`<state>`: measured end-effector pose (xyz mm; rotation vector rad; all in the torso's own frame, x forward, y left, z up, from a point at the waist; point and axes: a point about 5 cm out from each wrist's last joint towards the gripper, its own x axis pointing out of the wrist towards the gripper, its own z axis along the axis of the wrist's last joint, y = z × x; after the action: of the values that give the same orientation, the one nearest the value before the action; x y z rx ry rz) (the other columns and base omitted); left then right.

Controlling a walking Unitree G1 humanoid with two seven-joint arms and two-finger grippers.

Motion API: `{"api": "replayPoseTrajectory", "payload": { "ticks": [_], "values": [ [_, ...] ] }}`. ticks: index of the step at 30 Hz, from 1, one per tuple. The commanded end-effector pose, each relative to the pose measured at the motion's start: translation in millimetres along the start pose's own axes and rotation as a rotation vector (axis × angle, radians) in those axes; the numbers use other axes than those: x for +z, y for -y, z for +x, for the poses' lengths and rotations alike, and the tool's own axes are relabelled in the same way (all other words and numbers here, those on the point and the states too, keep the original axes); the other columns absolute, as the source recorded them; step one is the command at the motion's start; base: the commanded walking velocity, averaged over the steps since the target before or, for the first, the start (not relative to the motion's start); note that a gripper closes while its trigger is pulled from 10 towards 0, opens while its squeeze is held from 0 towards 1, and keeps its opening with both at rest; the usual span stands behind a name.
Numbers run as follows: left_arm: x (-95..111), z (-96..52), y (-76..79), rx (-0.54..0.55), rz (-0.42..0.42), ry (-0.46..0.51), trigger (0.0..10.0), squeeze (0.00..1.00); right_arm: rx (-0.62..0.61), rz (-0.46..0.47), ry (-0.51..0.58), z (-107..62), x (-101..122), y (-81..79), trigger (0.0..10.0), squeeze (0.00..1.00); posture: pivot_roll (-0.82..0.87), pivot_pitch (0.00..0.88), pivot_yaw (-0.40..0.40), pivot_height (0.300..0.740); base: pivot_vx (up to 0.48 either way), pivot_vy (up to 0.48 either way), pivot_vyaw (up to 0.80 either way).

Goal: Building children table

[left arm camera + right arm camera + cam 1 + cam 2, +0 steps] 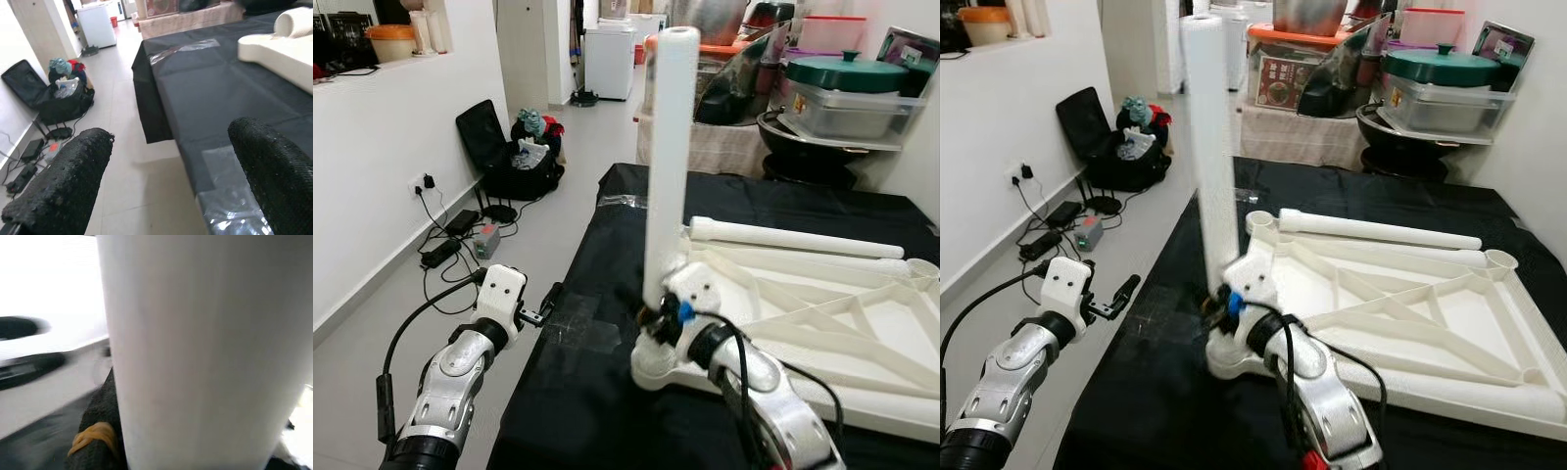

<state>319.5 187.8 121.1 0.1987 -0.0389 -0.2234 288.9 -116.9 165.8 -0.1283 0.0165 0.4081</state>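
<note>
Fingers of the right gripper (1217, 305) are clamped round the foot of a white table leg (668, 157), which stands upright from the near corner socket of the overturned white tabletop (1410, 323). Off to that gripper's left, the left gripper (544, 311) hangs at the edge of the black cloth (578, 392) with its fingers (63, 181) spread wide and nothing between them. Beyond the upright leg, a second white leg (1381, 231) lies flat along the tabletop's far side. Farther back, a green-lidded pot (847, 73) sits on stacked containers, and a black bag (509, 157) rests on the floor by the wall.
</note>
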Motion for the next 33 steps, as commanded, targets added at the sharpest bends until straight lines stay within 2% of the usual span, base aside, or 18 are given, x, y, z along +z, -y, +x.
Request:
{"api": "replayPoseTrajectory", "payload": {
  "ticks": [1,6,7,8,9,11,17,18,19,21,22,23,24,25,26,27,28,33],
  "values": [
    [-1,0.0,-2.3,0.011,-0.006,0.001,10.0,0.0,-0.11,0.012,-0.217,-9.4,-41,17.1,10.0,0.0,0.07,0.0,-0.058,0.74,0.0,0.0,0.0],
    [-4,-1.8,-2.2,0.018,-0.004,-0.012,10.0,0.0,-0.322,0.127,-0.298,-10.3,-56,32.7,10.0,0.0,0.08,0.0,-0.068,0.74,0.0,0.0,0.0],
    [-4,-1.8,-2.2,0.018,-0.004,-0.012,10.0,0.0,-0.322,0.127,-0.298,-10.3,-56,32.7,10.0,0.0,0.08,0.0,-0.068,0.74,0.0,0.0,0.0],
    [-5,-2.7,-3.0,0.025,-0.003,-0.018,10.0,0.0,-0.402,0.188,-0.312,-12.2,-60,38.4,10.0,0.0,0.08,0.0,-0.07,0.74,0.0,0.0,0.0],
    [-5,-2.7,-3.0,0.025,-0.003,-0.018,10.0,0.0,-0.402,0.188,-0.312,-12.2,-60,38.4,10.0,0.0,0.08,0.0,-0.07,0.74,0.0,0.0,0.0],
    [-6,-3.5,-3.8,0.032,-0.001,-0.023,10.0,0.0,-0.499,0.286,-0.304,-14.5,-61,44.1,10.0,0.0,0.08,0.0,-0.07,0.74,0.0,0.0,0.0],
    [-6,-3.4,-3.8,0.033,-0.001,-0.023,10.0,0.0,-0.479,0.341,-0.232,-10.2,-50,41.9,10.0,0.0,0.08,0.0,-0.069,0.74,0.0,0.0,0.0],
    [-6,-2.9,-3.9,0.032,-0.002,-0.023,10.0,0.0,-0.389,0.342,-0.116,-2.8,-31,37.4,10.0,0.0,0.08,0.0,-0.065,0.74,0.0,0.0,0.0],
    [-6,-2.9,-3.9,0.032,-0.002,-0.023,10.0,0.0,-0.389,0.342,-0.116,-2.8,-31,37.4,10.0,0.0,0.08,0.0,-0.065,0.74,0.0,0.0,0.0],
    [-5,-0.8,-3.4,0.029,-0.003,-0.021,10.0,0.0,-0.07,0.358,0.122,6.4,11,14.2,10.0,0.0,0.07,0.0,-0.063,0.74,0.0,0.0,0.0],
    [-5,-0.3,-3.3,0.028,-0.004,-0.021,10.0,0.0,0.006,0.361,0.173,6.8,20,8.2,10.0,0.0,0.07,0.0,-0.063,0.74,0.0,0.0,0.0],
    [-5,-0.3,-3.3,0.028,-0.004,-0.021,10.0,0.0,0.006,0.361,0.173,6.8,20,8.2,10.0,0.0,0.07,0.0,-0.063,0.74,0.0,0.0,0.0],
    [-4,1.1,-2.4,0.026,-0.005,-0.018,10.0,0.0,0.252,0.29,0.24,1.9,32,-11.1,10.0,0.0,0.08,0.0,-0.064,0.74,0.0,0.0,0.0],
    [-4,1.1,-2.4,0.026,-0.005,-0.018,10.0,0.0,0.252,0.29,0.24,1.9,32,-11.1,10.0,0.0,0.08,0.0,-0.064,0.74,0.0,0.0,0.0],
    [-4,1.4,-2.3,0.025,-0.005,-0.017,10.0,0.0,0.342,0.261,0.26,-0.6,36,-17.7,10.0,0.0,0.08,0.0,-0.066,0.74,0.0,0.0,0.0],
    [-4,1.4,-2.3,0.025,-0.005,-0.017,10.0,0.0,0.342,0.261,0.26,-0.6,36,-17.7,10.0,0.0,0.08,0.0,-0.066,0.74,0.0,0.0,0.0],
    [-4,1.6,-2.6,0.026,-0.004,-0.016,10.0,0.0,0.411,0.241,0.276,-2.6,40,-22.5,10.0,0.0,0.08,0.0,-0.068,0.74,0.0,0.0,0.0],
    [-4,0.8,-5.6,0.035,-0.003,-0.017,10.0,0.0,0.496,0.174,0.259,-3.8,40,-27.2,10.0,0.0,0.09,0.0,-0.076,0.74,0.0,0.0,0.0]
  ]
}}
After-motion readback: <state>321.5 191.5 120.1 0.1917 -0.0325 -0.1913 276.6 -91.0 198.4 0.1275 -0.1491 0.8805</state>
